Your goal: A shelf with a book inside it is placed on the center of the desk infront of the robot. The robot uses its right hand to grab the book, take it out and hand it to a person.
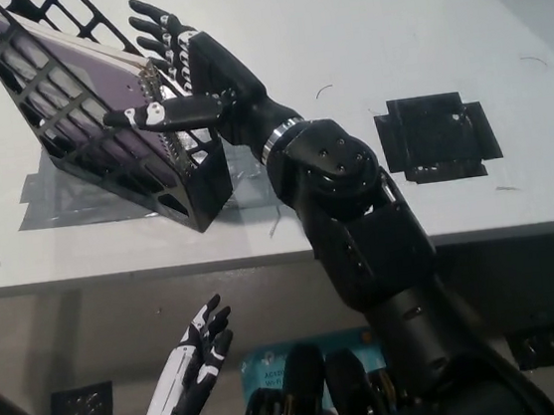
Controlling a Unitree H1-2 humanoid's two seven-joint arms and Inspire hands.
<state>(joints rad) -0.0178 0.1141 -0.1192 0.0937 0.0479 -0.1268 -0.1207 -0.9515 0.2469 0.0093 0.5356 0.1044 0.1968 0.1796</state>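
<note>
Fingers of the black right hand spread apart at the shelf's open end; thumb lies across the spiral-bound book, ungripped, inside the shelf. White left hand rests open below the desk edge.

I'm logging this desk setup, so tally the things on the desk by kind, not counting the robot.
Black shelf: 1
Spiral-bound book in the shelf: 1
Black tape patch: 1
Grey tape patch under the shelf: 1
Total: 4
</note>
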